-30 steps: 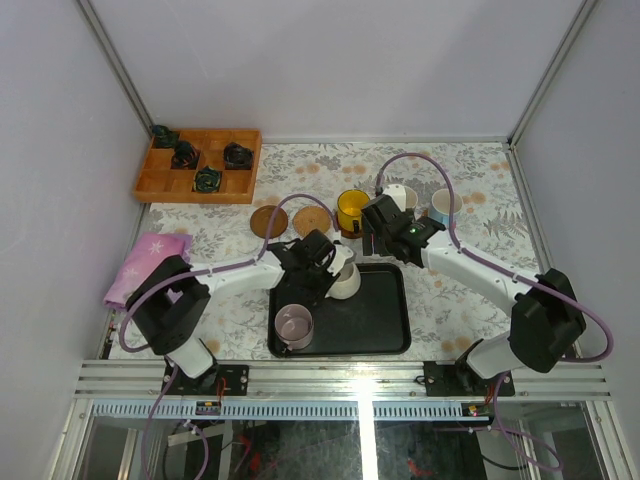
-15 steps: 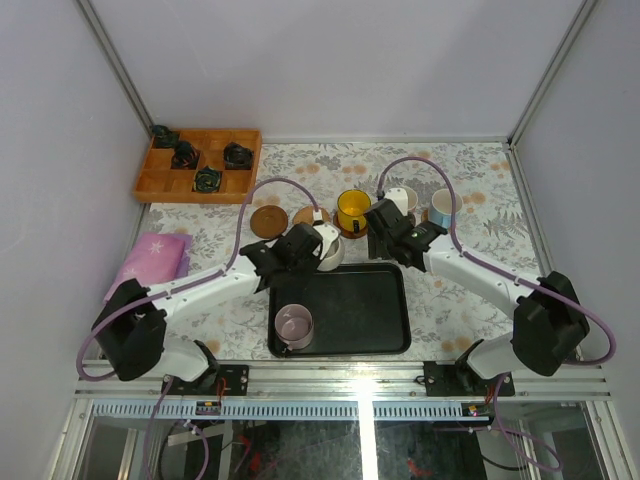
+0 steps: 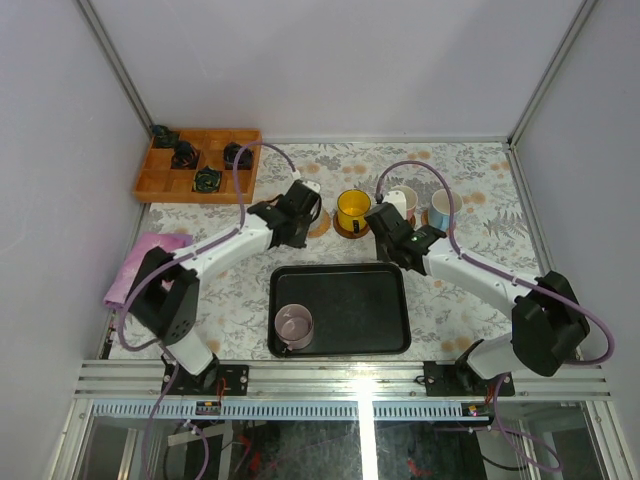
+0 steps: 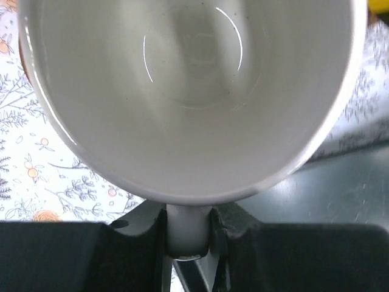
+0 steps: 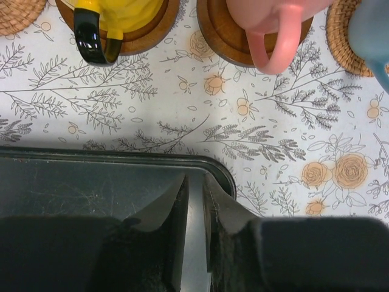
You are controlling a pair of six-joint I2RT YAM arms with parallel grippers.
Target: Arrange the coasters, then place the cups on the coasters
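Observation:
My left gripper (image 3: 297, 207) is shut on the handle of the cream-white cup (image 4: 188, 91), whose bowl fills the left wrist view. It holds that cup (image 3: 306, 190) at the back, over a brown coaster (image 3: 322, 223). The yellow cup (image 3: 352, 210), the pink-handled cup (image 3: 400, 199) and the blue-handled cup (image 3: 442, 207) each stand on a coaster. A lilac cup (image 3: 293, 323) sits in the black tray (image 3: 360, 300). My right gripper (image 5: 196, 201) hangs over the tray's far right corner (image 5: 213, 167). Its jaws are almost together with nothing between them.
A wooden compartment box (image 3: 200, 165) holding dark items stands at the back left. A pink cloth (image 3: 145, 262) lies at the left edge. A woven coaster (image 5: 18, 12) shows beside the yellow cup (image 5: 121, 12) in the right wrist view.
My left arm has lifted the cream-white cup out of the tray and carried it back to the coasters. The right gripper's jaws have closed from wide open.

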